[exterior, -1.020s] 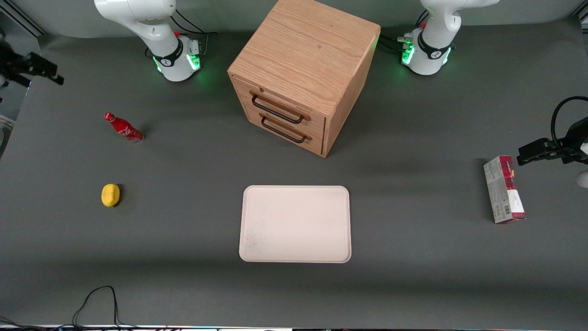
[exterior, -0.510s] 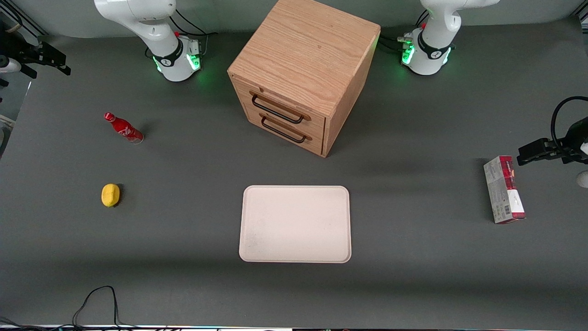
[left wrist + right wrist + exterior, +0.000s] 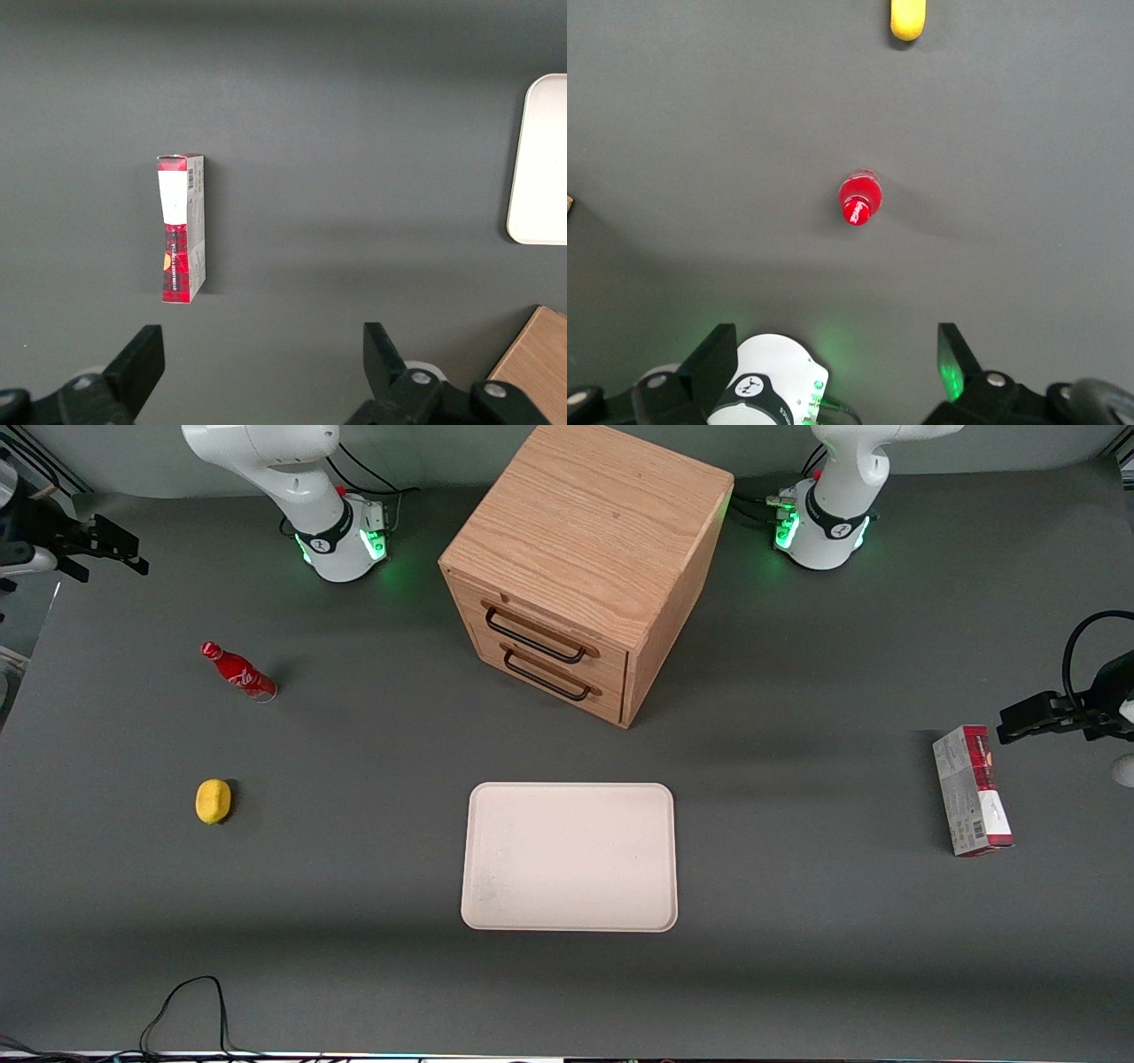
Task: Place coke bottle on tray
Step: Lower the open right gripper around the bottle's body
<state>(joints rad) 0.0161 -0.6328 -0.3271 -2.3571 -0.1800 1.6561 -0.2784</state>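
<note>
Below the wide-open, empty hand (image 3: 835, 359) stands the coke bottle (image 3: 859, 199) on the desk (image 3: 1010, 133), white script on its red label.

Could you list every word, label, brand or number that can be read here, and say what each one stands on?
Coke bottle: white script logo on its red body, too small to read.
Bottle cap: white marking, too blurred to read.
Red-and-grey carton: small print and a barcode, unreadable.
Tray, wooden cabinet, yellow object: no text.
Gripper, open, high above the bottle: no text.
</note>
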